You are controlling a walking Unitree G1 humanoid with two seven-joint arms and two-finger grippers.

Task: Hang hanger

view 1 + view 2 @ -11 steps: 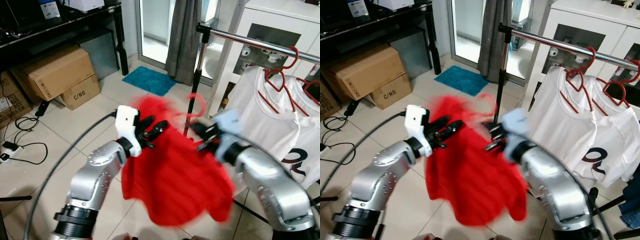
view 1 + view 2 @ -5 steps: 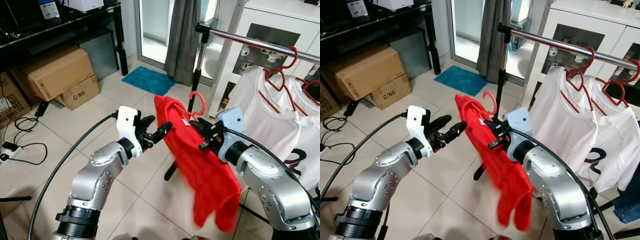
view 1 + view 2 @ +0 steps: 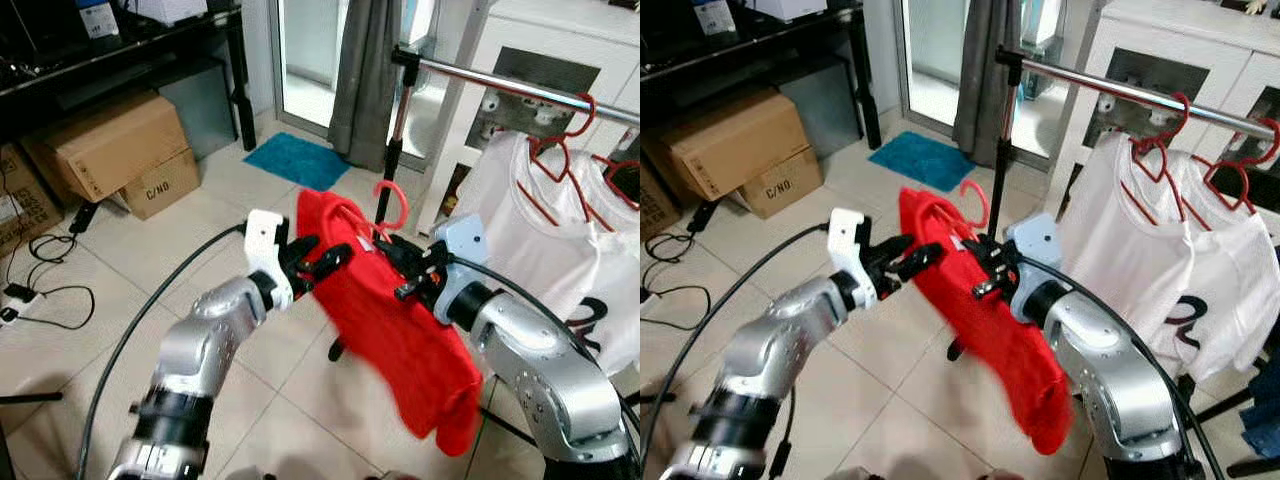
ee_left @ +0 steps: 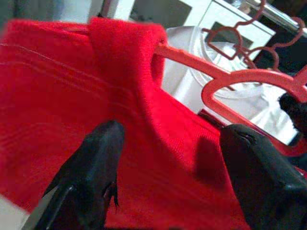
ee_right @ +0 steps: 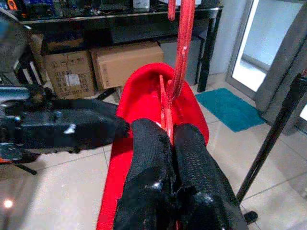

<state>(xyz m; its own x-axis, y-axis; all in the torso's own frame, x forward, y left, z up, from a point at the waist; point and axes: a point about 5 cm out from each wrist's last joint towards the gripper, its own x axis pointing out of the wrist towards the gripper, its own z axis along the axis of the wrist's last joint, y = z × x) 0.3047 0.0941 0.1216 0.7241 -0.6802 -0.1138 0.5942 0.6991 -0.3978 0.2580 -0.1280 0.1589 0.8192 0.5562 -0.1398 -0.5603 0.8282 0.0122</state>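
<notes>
Hanger w/ red shirt held mid-air, pinched in right gripper; left gripper fingers spread at shirt. Carry step; next needs hook lifted over rail.

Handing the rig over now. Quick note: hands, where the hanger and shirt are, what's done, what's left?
Right hand: shut on the red hanger, low on its neck, hook pointing up.
Left hand: open, fingers either side of the red shirt at its shoulder; no grip visible.
Red shirt is on the hanger, held in mid-air in front of the rack, below the rail.
Two white shirts already hang on red hangers further along the rail to the right.
Done: garment on hanger, lifted.
Left: raise the hook over the rail, seat it, release.
</notes>
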